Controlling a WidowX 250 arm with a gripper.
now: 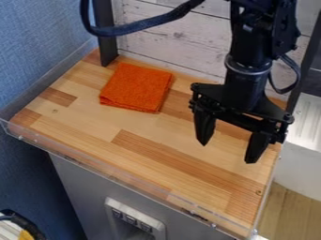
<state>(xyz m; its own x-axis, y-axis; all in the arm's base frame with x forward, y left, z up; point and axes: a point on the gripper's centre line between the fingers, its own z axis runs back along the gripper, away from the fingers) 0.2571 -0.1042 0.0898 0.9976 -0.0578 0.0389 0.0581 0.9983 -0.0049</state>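
One orange cloth (pixel 136 87), folded into a rough square, lying flat on the far left part of the tabletop (pixel 182 152). One black hand (pixel 227 152), hanging over the right part, well apart from the cloth; its two fingers are spread wide and point down. One tabletop, wood, in strips of light and darker brown, with a clear rim (pixel 128 172) along its near edge. One black post (pixel 104 33) stands at the far left, just beyond the cloth. Two walls: blue (pixel 37 51) at left, whitish planks (pixel 169 44) at the far side.
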